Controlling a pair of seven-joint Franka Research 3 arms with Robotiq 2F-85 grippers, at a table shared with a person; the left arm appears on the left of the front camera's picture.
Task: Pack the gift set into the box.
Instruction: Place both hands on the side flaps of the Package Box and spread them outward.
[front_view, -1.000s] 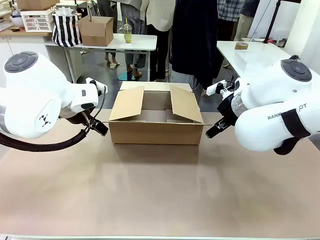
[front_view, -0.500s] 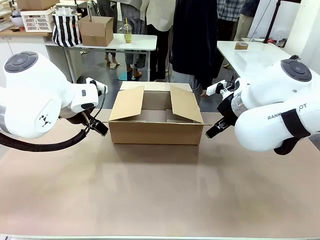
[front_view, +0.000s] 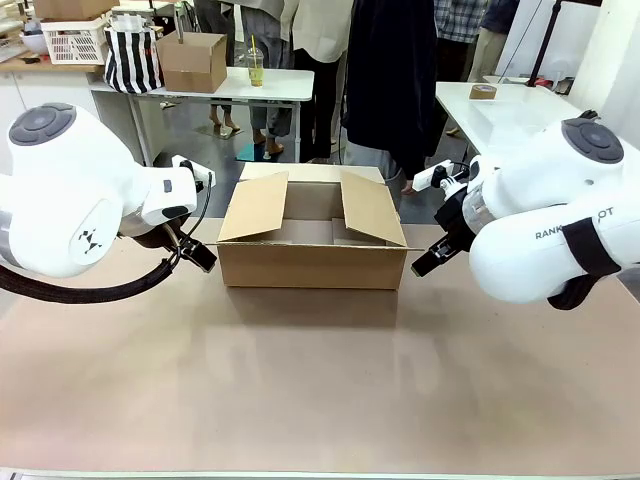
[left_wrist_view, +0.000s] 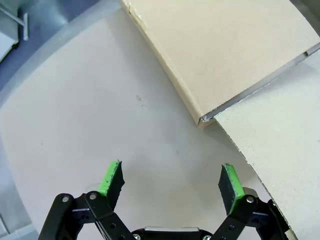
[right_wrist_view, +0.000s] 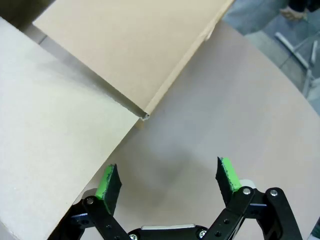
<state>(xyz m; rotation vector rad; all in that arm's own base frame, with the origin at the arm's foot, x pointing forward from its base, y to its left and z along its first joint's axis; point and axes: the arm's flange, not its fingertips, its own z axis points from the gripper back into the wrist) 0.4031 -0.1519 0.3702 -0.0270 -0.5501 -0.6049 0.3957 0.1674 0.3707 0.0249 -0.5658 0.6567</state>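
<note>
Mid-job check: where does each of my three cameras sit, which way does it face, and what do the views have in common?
Front view: fixed between the arms, facing across the table at the open box. Both arms show, with the left gripper and right gripper flanking the box.
Left wrist view: on the left wrist, looking along its open fingers at the table and a box corner.
Right wrist view: on the right wrist, looking along its open fingers at the table and a box corner.
Shared: all three show the box and the table.

Looks like a robotics lab. A white left arm (front_view: 70, 190) and right arm (front_view: 550, 230) flank a brown worktable (front_view: 320, 380). People (front_view: 385, 70) stand among white tables (front_view: 280, 88) holding a carton (front_view: 192, 60) and a drink cup (front_view: 256, 68).
</note>
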